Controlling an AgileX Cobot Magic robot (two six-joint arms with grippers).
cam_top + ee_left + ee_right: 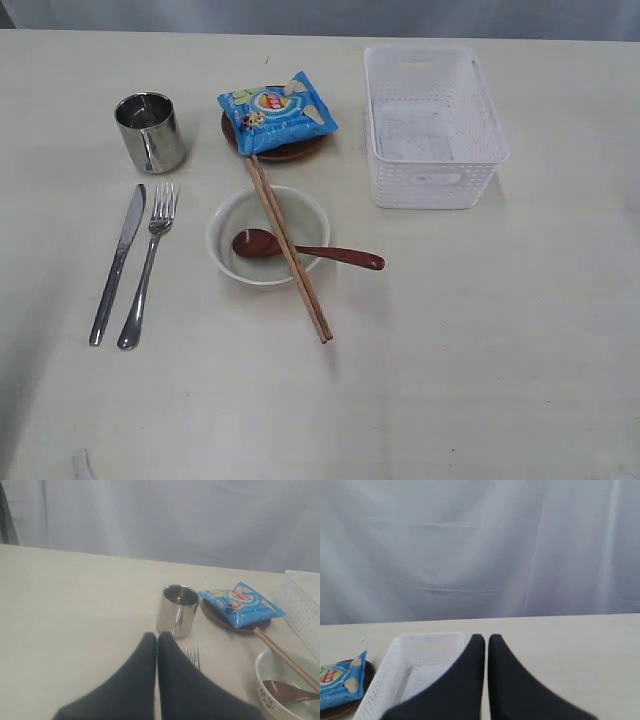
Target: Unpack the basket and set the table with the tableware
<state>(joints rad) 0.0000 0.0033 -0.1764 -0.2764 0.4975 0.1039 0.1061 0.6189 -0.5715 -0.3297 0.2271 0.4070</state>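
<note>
1. Exterior view shows neither arm. The table (500,350), plain cream and matte, fills the frame.
2. Plate (300,152): small, brown, round. It is mostly hidden under the blue chip bag (277,112); only an edge shows.
3. Left wrist view: the basket (435,185) is cut off at the frame edge, and so is the bowl (300,210). Only the tines of the fork (148,265) clear the black fingers. The knife (118,262) is hidden there.
4. The basket is white plastic with perforated grid walls and a rounded rim. It sits at the far right of the table, open side up, with its long axis running far to near.
5. Cup (150,132): shiny steel, upright, far left, just beyond the fork's tines.
6. The knife and fork are steel and lie side by side, close to parallel. Their tips point toward the cup, and their handles slant toward the near left.
7. The bowl is white and round and sits mid-table. The reddish-brown spoon (345,257) has its head inside, and its handle points right over the rim.
8. The two wooden chopsticks (308,300) lie together. They run diagonally from the plate's edge across the bowl to the near right.
9. Left gripper (157,636): fingertips pressed together, holding nothing, back at the near side, well short of the cup.
10. Right gripper (486,637): fingers drawn to a thin slit, holding nothing, back at the near side, well short of the basket.
</note>
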